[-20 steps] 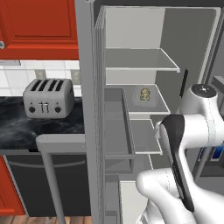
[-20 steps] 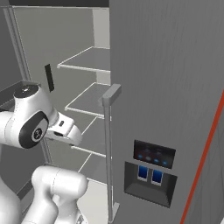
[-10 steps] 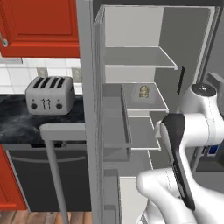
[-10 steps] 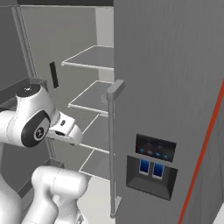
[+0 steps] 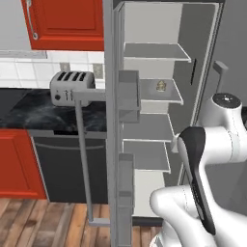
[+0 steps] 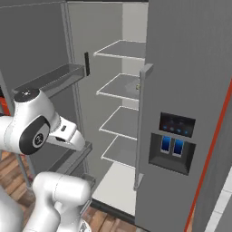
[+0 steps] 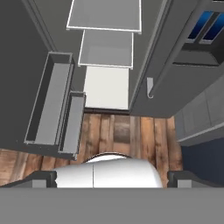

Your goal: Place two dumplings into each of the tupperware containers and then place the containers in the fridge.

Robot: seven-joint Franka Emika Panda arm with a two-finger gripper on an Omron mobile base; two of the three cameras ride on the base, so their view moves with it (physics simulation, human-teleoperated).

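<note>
Tall grey fridge (image 5: 202, 48) standing open at 12 o'clock from the two-finger gripper (image 7: 111, 178) in the hand view. Pale grey inner shelves (image 7: 106, 15) stacked one beyond the other toward 12, long edges running 9 to 3 across the approach. Swung-out grey door (image 5: 110, 120) with its open-topped grey bins (image 7: 50, 100) at 9 to 10 o'clock. Closed second door with a dark dispenser panel (image 6: 174, 142) at 2 o'clock. Brown plank floor (image 7: 122, 131) directly below.

Released pincer, dark finger tips (image 7: 43, 178) set wide at the bottom corners, nothing between them.

Small tan object (image 5: 160, 86) at the back of the second shelf down, too small to identify. Silver four-slot toaster (image 5: 72, 87) on the black counter at 9 o'clock in the left base view, well apart from the fridge.

White arm (image 5: 212, 149) folded tight in front of the opening, elbow high, hand tipped down toward the fridge's foot. Judged: with empty jaws and the fridge already open, next move likely to call for a turn away toward the tubs, not a reach inward.
</note>
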